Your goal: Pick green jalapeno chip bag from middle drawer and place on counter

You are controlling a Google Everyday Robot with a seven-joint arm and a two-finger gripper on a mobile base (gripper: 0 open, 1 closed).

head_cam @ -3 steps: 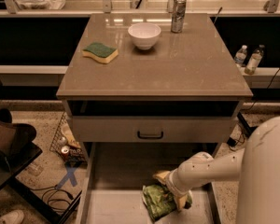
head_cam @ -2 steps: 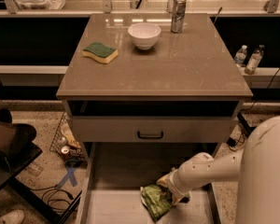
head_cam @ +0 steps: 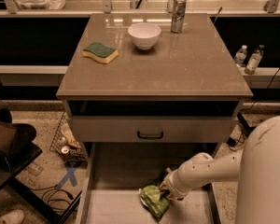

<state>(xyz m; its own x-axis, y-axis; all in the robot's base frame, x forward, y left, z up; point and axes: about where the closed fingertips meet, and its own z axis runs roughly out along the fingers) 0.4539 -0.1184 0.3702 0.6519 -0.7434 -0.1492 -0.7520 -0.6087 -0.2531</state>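
Note:
The green jalapeno chip bag (head_cam: 154, 201) lies crumpled on the floor of the middle drawer (head_cam: 112, 209), which is pulled out wide below the cabinet. My gripper (head_cam: 165, 193) reaches in from the right on the white arm (head_cam: 205, 169). It sits right at the bag's upper right edge and touches it. The bag hides the gripper's tip. The counter (head_cam: 186, 64) is the tan top of the cabinet above.
On the counter stand a green-topped yellow sponge (head_cam: 100, 52), a white bowl (head_cam: 144, 35) and a metal can (head_cam: 178, 14). A closed drawer front with a black handle (head_cam: 150, 135) sits above the open drawer. A wire basket with cans (head_cam: 63, 143) and cables lie on the floor to the left.
My gripper has been closing on the bag. The bag has shifted a little to the left on the drawer floor.

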